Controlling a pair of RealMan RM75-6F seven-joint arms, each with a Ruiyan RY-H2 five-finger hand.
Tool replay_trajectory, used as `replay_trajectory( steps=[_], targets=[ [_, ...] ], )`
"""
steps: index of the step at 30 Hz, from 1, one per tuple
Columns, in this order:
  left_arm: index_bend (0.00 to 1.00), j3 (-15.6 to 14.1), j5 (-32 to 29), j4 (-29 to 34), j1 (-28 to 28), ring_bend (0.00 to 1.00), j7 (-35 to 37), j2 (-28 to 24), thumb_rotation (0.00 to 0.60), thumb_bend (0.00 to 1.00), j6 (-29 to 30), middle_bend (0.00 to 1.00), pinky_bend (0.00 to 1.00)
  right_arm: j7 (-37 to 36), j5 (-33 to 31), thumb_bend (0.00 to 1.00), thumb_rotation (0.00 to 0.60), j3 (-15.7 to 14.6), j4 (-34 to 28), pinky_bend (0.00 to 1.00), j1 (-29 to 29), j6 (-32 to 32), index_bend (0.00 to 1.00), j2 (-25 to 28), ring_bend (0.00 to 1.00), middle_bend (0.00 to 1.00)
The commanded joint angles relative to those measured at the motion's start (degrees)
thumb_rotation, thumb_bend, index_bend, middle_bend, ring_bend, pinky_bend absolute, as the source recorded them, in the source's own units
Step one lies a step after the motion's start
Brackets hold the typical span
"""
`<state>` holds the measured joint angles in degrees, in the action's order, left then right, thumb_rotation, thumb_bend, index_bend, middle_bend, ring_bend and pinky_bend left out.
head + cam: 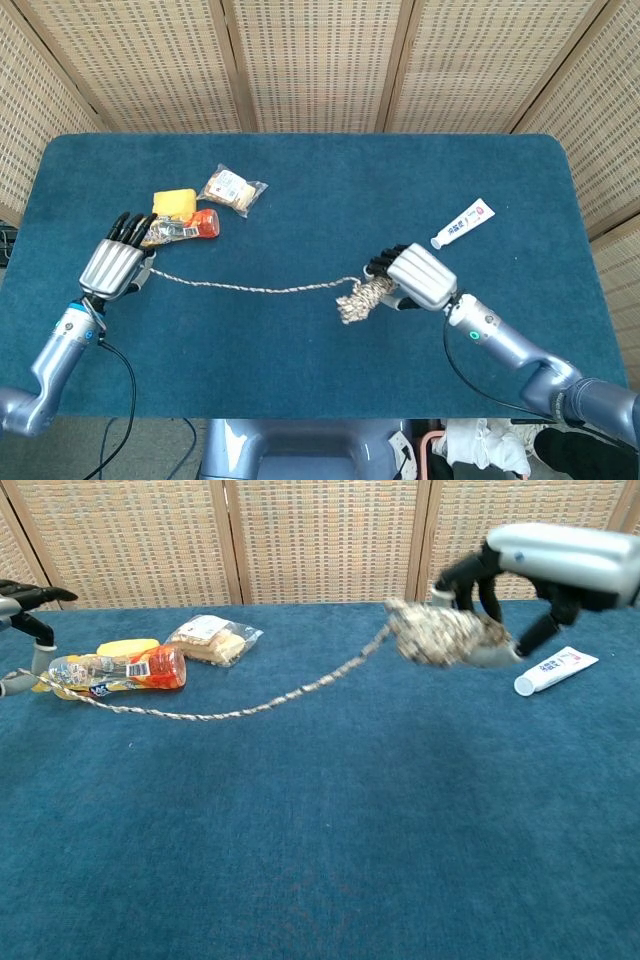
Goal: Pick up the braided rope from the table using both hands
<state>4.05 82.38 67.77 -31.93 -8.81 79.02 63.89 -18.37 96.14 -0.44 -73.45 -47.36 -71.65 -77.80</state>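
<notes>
The blue table [320, 190] carries 1 bottle [172, 230], 1 yellow block [174, 203], 1 snack packet [232, 188] and 1 toothpaste tube [463, 223]. 2 hands hold 1 braided rope [250, 288] above it. The right hand [415, 276] has its fingers curled around the bundled end. The left hand [112, 264], cut off in the chest view, pinches the thin end; its grip is hard to make out.

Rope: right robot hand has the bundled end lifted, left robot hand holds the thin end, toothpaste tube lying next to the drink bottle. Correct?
Not quite. In the head view the toothpaste tube lies alone beyond the right robot hand, far from the drink bottle beside the left robot hand. The rope part is right.
</notes>
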Motion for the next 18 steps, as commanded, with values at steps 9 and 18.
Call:
replay_trajectory(
  steps=[9, 18],
  targets=[
    [0.76, -3.2, 8.1, -4.6, 0.4, 0.00, 5.6, -0.4, 0.600, 0.55, 5.9, 0.00, 0.00, 17.1, -30.9, 0.87, 0.600, 17.3, -17.0, 0.76, -6.7, 14.3, 0.64, 2.4, 0.58, 0.73],
    [0.77, -4.4, 13.6, -0.4, 0.1, 0.00, 6.1, -3.5, 0.600, 0.55, 10.6, 0.00, 0.00, 36.9, -52.6, 0.96, 0.600, 20.0, -16.8, 0.84, -12.2, 16.1, 0.66, -0.8, 0.64, 0.77]
  ],
)
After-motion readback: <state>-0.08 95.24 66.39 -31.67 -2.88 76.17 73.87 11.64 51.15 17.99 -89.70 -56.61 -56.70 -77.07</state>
